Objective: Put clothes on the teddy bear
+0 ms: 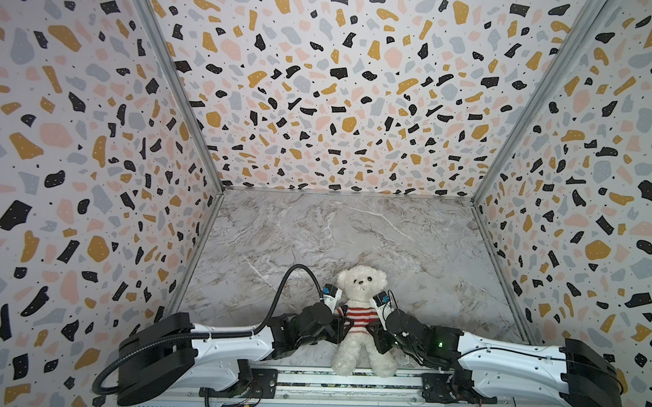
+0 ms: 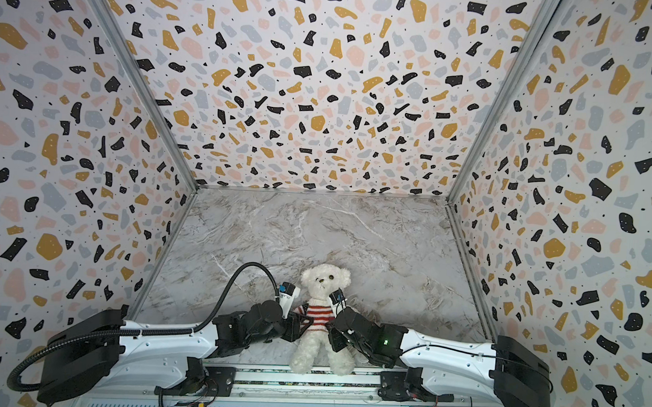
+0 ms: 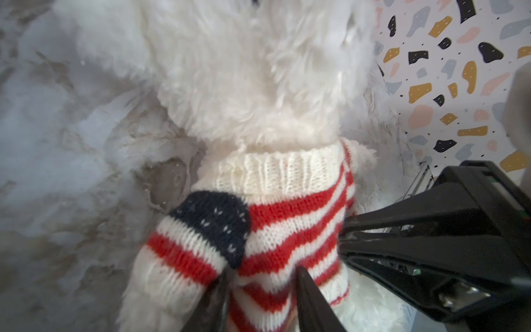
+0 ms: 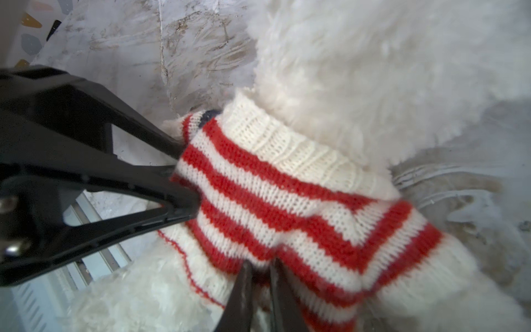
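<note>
The teddy bear point(image 1: 360, 281) point(image 2: 325, 278), white and fluffy, lies face up near the table's front edge in both top views, its legs over the front rail. It wears a red-and-white striped knit top point(image 1: 358, 319) point(image 3: 287, 218) point(image 4: 287, 201) with a navy starred patch on one sleeve. My left gripper point(image 3: 265, 276) point(image 1: 336, 327) presses into the bear's side under that sleeve, a fold of the knit bunched between its jaws. My right gripper point(image 4: 261, 266) point(image 1: 379, 333) pinches the knit on the opposite side, below the other sleeve, jaws nearly together.
The grey marble tabletop point(image 1: 353, 232) stretches away behind the bear, closed in by terrazzo-patterned walls point(image 1: 92, 164) on three sides. A metal rail point(image 1: 309, 381) runs along the front under the bear's feet. A black cable point(image 1: 299, 267) loops up from the left arm.
</note>
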### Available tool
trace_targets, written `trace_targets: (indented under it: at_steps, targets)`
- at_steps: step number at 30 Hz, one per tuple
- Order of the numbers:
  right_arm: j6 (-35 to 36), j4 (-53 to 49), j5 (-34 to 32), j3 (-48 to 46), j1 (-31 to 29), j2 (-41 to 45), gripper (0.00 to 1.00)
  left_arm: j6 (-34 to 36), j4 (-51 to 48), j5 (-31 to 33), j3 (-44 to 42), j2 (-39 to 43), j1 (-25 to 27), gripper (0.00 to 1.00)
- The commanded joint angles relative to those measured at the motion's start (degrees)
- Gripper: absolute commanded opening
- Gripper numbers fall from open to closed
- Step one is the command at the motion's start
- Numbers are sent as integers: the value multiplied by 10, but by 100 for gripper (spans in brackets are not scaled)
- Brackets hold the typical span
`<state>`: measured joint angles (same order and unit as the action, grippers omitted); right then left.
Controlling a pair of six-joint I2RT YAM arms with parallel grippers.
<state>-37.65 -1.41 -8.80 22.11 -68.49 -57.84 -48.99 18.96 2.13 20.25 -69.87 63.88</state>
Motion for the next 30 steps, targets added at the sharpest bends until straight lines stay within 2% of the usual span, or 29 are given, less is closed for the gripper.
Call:
trace_targets:
  at_steps: [1,7,9,11,13,16,19,22,25,30]
  targets:
    - [-25,-54,-2,-18,-5,6,15,10,2,9,1,-17,6,38]
    - [-22,-56,-12,-19,2,10,15,17,10,-2,6,-4,7,38]
    - [-19,-50,-8,-21,9,6,15,17,10,-3,10,29,7,44]
    - [-16,-40,-3,-26,14,6,15,19,-16,6,22,65,-2,54]
    - [-16,-41,-4,-29,16,5,15,24,-49,-1,35,94,-24,63]
    - [-16,-38,-3,-35,17,8,15,28,-89,-22,47,123,-74,69]
    - [-18,-36,-3,-38,18,11,15,23,-82,-51,39,132,-138,75]
    - [-20,-34,-3,-43,18,12,15,21,-56,-77,38,115,-196,78]
    - [-20,-34,-5,-44,19,13,15,12,11,-110,35,74,-236,79]
    - [-19,-36,-3,-47,24,12,15,38,54,-178,86,-33,-242,79]
